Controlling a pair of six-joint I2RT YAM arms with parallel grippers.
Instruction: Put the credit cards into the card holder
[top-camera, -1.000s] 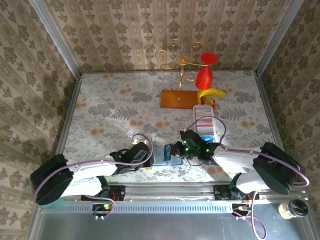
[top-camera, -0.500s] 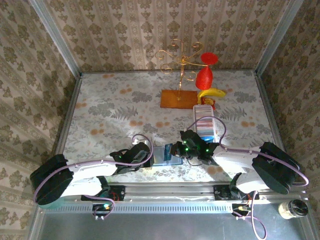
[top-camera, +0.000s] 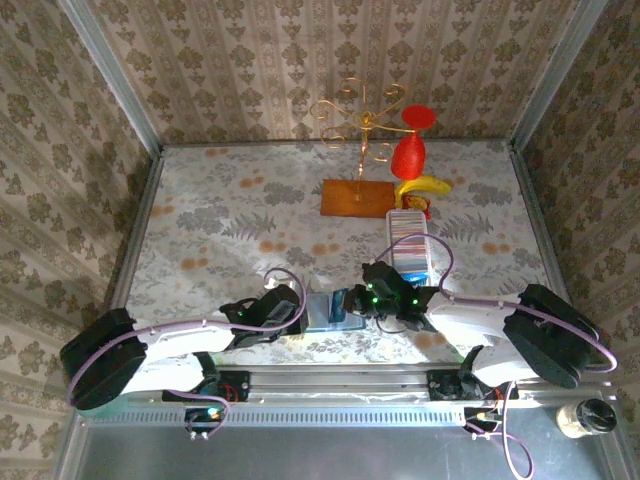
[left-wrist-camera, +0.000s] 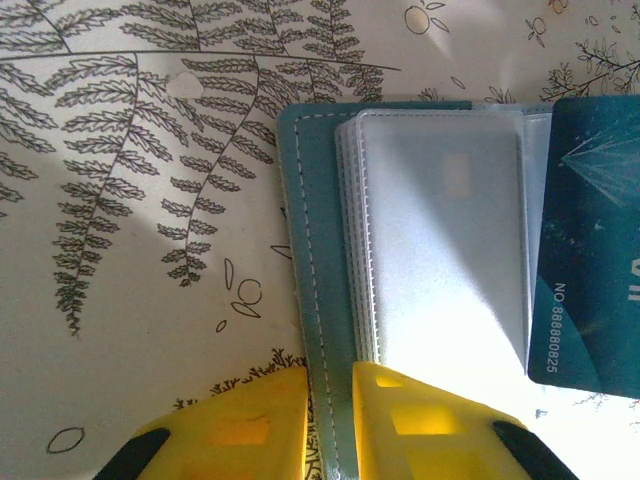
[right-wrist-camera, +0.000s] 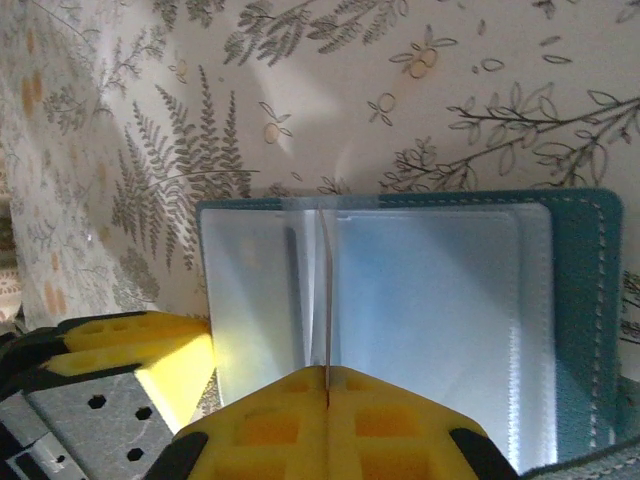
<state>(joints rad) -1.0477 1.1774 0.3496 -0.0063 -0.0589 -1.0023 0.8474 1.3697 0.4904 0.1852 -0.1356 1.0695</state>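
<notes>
Moved very little over the last second: both arms in nearly the same low poses, only the dark teal plastic card tipped a touch more upright at the right gripper.

From above: small teal-blue book-style card holder lying open on the fern-printed counter, near the front edge, between the two grippers. Left gripper at its left end. Farther back and to the right, long white tray packed with pale cards, well apart from the holder. Behind that, gold wire stand on a wooden base, red goblet-like object and yellow banana.

From the left wrist: yellow jaws part open astride the holder's stitched teal cover edge, one finger on each side, the cover showing in the narrow gap. Stack of clear plastic sleeves fanned over the cover. Dark teal card over the right part of the sleeves, a printed number along its left edge.

From the right wrist: yellow jaws pressed tight together on a thin sheet seen edge-on, by the look of it the dark teal card, standing upright across the open sleeves. Holder spread open beneath, teal cover with white stitching at the right. Yellow finger of the left gripper at the lower left, against the holder's left end.
</notes>
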